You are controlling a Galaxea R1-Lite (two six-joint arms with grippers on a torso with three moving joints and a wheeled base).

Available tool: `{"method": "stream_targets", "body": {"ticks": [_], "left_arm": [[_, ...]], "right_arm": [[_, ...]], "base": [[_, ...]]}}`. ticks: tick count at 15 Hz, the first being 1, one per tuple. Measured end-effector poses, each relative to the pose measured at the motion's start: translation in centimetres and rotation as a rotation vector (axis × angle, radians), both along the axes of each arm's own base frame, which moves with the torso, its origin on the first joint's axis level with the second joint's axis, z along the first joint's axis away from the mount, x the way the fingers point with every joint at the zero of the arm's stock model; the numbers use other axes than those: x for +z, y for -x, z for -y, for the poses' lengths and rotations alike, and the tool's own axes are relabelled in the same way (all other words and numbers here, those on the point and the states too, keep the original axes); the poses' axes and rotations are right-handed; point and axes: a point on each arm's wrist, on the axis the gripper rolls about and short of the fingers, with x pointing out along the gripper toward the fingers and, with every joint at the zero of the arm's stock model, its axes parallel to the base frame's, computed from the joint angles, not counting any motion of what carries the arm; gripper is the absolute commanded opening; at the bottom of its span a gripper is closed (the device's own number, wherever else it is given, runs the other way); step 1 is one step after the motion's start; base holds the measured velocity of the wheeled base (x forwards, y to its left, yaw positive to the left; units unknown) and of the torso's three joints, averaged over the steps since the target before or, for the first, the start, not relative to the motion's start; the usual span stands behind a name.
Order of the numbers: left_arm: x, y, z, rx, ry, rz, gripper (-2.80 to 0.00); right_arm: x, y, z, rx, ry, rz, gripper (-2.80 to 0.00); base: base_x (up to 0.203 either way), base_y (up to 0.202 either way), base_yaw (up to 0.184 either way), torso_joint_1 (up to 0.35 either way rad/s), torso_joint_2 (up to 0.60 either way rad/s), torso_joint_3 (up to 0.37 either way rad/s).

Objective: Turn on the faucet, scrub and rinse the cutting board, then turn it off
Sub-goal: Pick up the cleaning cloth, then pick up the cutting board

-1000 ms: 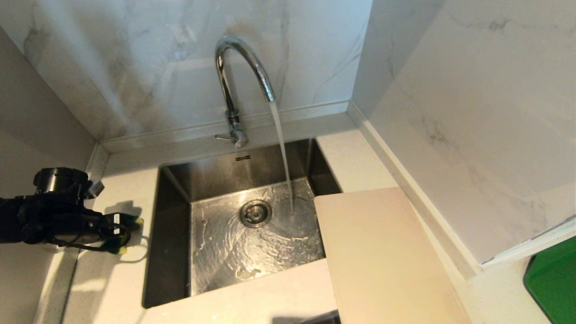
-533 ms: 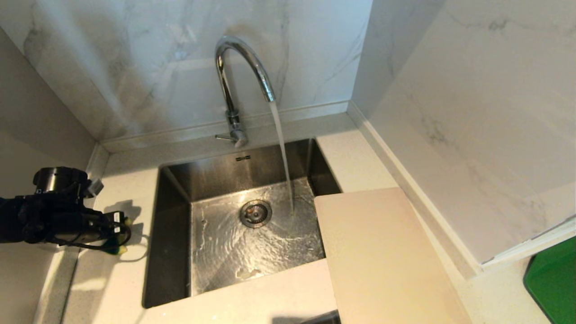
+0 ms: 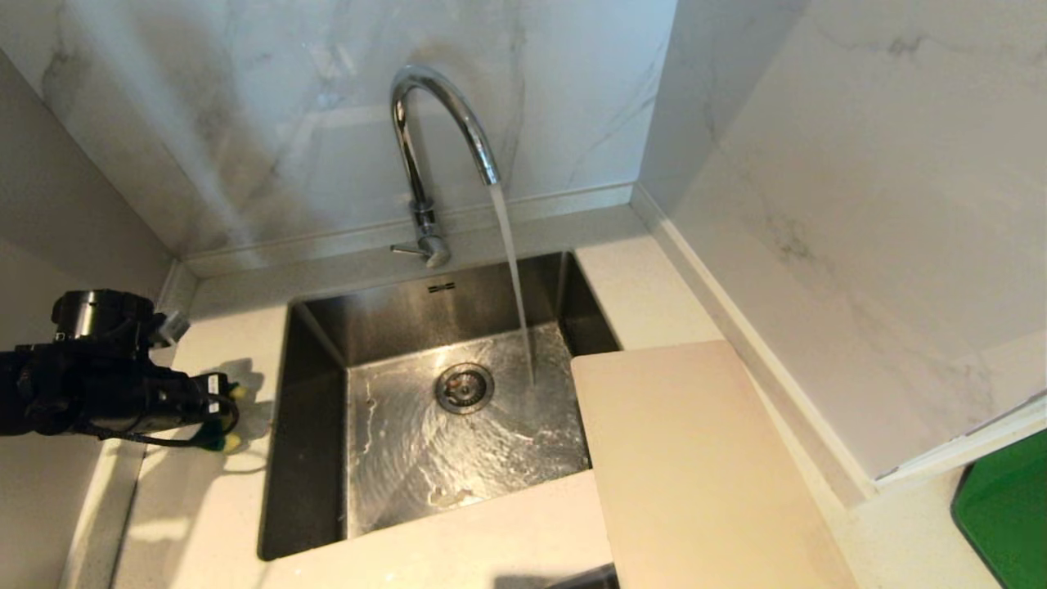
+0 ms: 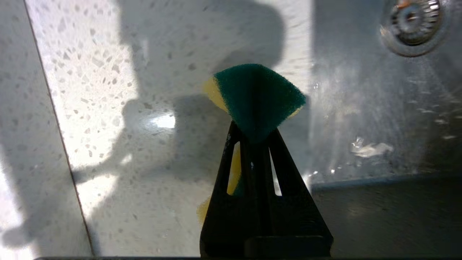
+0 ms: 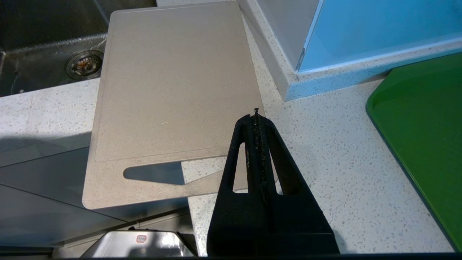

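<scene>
Already left gripper jaws pinch soft, squashy sponge over left worktop. Cutting board, thin, stiff, likely slippery wet, overhangs sink right; grab near slot. Right gripper jaws pressed together.

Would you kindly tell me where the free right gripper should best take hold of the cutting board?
Probably by the slot end of the cutting board, coming from the near side: that end juts past the counter edge, so fingers could close above and below it.
</scene>
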Motion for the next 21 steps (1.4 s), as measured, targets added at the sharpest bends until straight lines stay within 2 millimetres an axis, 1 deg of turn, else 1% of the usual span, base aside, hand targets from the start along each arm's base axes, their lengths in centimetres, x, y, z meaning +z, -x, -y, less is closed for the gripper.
{"method": "stream_targets", "body": {"ticks": [3,5,8,12,15,17,18,19,21], "left_arm": [[2.5,1.0,0.3,-0.016,0.005,0.029,-2.80],[4.7,1.9,0.4,-0.014,-0.002,0.093,-2.80],[7.7,3.9,0.4,-0.003,-0.014,0.164,-2.80],[11.0,7.5,0.6,-0.008,-0.023,0.248,-2.80],[13.3,11.5,0.7,-0.015,-0.060,0.337,-2.80],[14.2,14.7,0.7,-0.011,-0.095,0.402,-2.80],[14.2,16.4,0.7,-0.005,-0.107,0.423,-2.80],[13.6,17.9,0.8,0.000,-0.114,0.431,-2.80],[11.7,20.3,1.0,0.010,-0.115,0.421,-2.80]], "right_arm": [[0.0,0.0,0.0,0.000,0.000,0.000,-2.80],[0.0,0.0,0.0,0.000,0.000,0.000,-2.80],[0.0,0.0,0.0,0.000,0.000,0.000,-2.80],[0.0,0.0,0.0,0.000,0.000,0.000,-2.80],[0.0,0.0,0.0,0.000,0.000,0.000,-2.80],[0.0,0.0,0.0,0.000,0.000,0.000,-2.80],[0.0,0.0,0.0,0.000,0.000,0.000,-2.80],[0.0,0.0,0.0,0.000,0.000,0.000,-2.80],[0.0,0.0,0.0,0.000,0.000,0.000,-2.80]], "base": [[0.000,0.000,0.000,0.000,0.00,0.000],[0.000,0.000,0.000,0.000,0.00,0.000],[0.000,0.000,0.000,0.000,0.00,0.000],[0.000,0.000,0.000,0.000,0.00,0.000],[0.000,0.000,0.000,0.000,0.00,0.000],[0.000,0.000,0.000,0.000,0.00,0.000],[0.000,0.000,0.000,0.000,0.00,0.000],[0.000,0.000,0.000,0.000,0.00,0.000],[0.000,0.000,0.000,0.000,0.00,0.000]]}}
